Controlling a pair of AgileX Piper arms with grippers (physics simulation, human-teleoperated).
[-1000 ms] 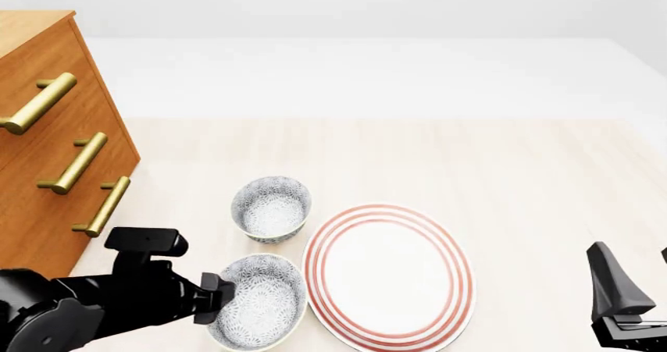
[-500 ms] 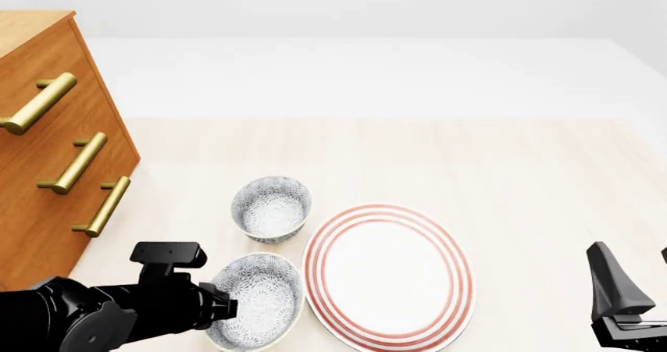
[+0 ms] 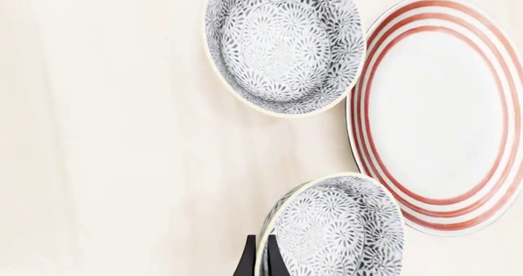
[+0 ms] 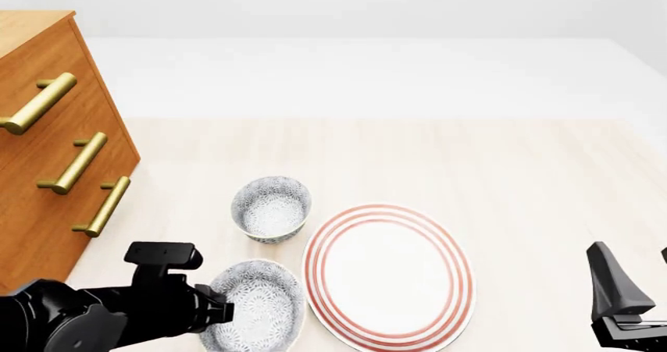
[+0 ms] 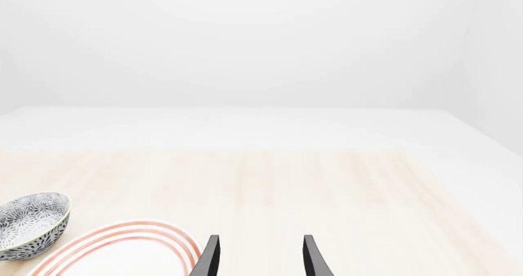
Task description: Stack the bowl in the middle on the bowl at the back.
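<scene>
The bowl in the middle (image 4: pixel 258 305) is small, white, with a dense grey-blue pattern. My left gripper (image 4: pixel 221 311) is shut on its left rim, and the bowl (image 3: pixel 339 230) looks tilted. The left wrist view shows both fingers (image 3: pixel 246 262) pinching that rim, one inside and one outside. The matching bowl at the back (image 4: pixel 271 206) (image 3: pixel 282 43) stands upright just beyond it, apart from it. It also shows at the edge of the right wrist view (image 5: pixel 31 224). My right gripper (image 4: pixel 636 282) (image 5: pixel 261 257) hangs open at the near right with nothing in it.
A large white plate with red rings (image 4: pixel 388 274) (image 3: pixel 437 111) (image 5: pixel 122 248) lies right beside both bowls. A wooden drawer cabinet (image 4: pixel 42 157) with brass handles stands at the left edge of the table.
My left arm has shifted slightly toward the near edge, its gripper still clamped on the bowl's rim. The bowl has tipped and moved a little with it. The right arm has not moved.
</scene>
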